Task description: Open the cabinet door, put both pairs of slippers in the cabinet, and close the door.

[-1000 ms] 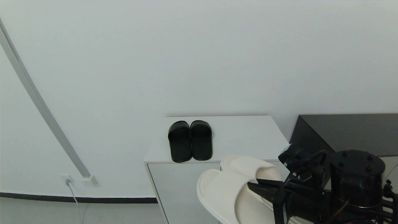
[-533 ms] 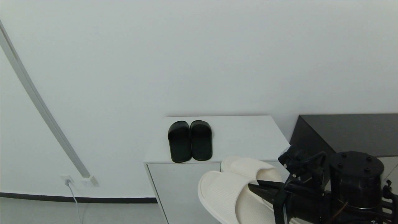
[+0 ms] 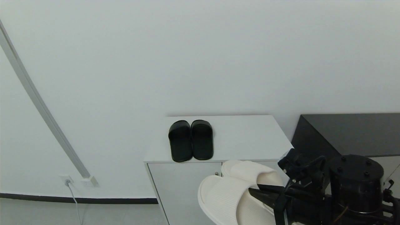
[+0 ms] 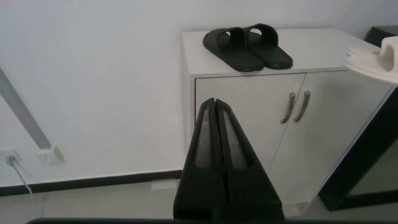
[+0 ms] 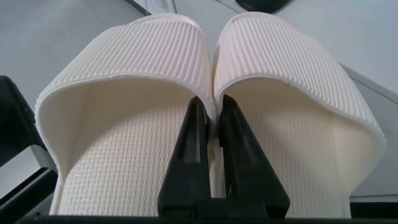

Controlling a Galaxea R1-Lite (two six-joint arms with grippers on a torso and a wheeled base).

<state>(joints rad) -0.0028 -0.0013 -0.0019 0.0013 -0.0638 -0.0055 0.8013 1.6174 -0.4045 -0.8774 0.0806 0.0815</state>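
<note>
A: Status, right gripper point(image 5: 211, 107)?
B: Clamped on inner edges of both white slippers point(image 3: 232, 195), held in front of cabinet point(image 3: 247, 134).
A: And left gripper point(image 4: 215, 102)?
B: Pressed closed, holding nothing, facing cabinet doors point(image 4: 249, 127), both closed.
A: And black slippers point(image 3: 191, 140)?
B: Side by side on cabinet top, near its left end.
</note>
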